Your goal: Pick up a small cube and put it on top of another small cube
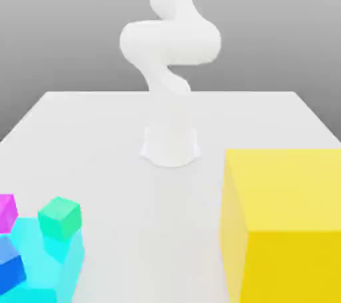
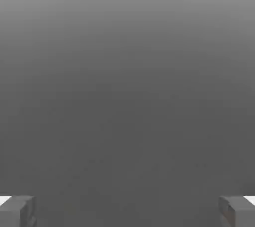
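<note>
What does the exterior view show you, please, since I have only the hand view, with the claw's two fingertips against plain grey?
Observer: It shows a green cube at the exterior view's left, by the top of a larger cyan block.
Operator: Thank you. Are there other small cubes near it?
Observer: Yes, a blue cube, partly cut off by the picture's left edge, and a magenta one at that same edge.
Operator: My claw stands open with nothing between its fingers. Is anything large on the other side?
Observer: Yes, a huge yellow cube stands on the table at the exterior view's right.
</note>
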Tool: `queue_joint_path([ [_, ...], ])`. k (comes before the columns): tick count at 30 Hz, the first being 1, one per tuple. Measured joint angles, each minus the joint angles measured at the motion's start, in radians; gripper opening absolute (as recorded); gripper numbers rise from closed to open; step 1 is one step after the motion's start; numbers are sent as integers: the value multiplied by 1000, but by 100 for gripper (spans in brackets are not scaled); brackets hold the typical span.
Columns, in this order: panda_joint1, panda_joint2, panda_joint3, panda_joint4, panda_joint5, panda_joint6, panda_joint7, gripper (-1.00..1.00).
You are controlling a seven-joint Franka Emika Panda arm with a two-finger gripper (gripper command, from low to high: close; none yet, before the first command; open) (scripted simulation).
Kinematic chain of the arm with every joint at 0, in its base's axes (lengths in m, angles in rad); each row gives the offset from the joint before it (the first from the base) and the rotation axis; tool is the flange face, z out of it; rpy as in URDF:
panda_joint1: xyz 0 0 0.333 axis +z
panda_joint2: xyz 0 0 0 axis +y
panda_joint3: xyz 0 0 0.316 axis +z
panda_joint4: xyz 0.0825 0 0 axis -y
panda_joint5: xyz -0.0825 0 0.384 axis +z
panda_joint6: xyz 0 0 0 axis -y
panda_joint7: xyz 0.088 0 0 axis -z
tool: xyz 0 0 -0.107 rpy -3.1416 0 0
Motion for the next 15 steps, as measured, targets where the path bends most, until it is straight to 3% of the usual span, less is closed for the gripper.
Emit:
queue_joint_path([
  [7, 230, 226, 80, -91, 77, -95, -236, 0],
  [15, 474, 498, 168, -208, 287, -186, -584, 0],
])
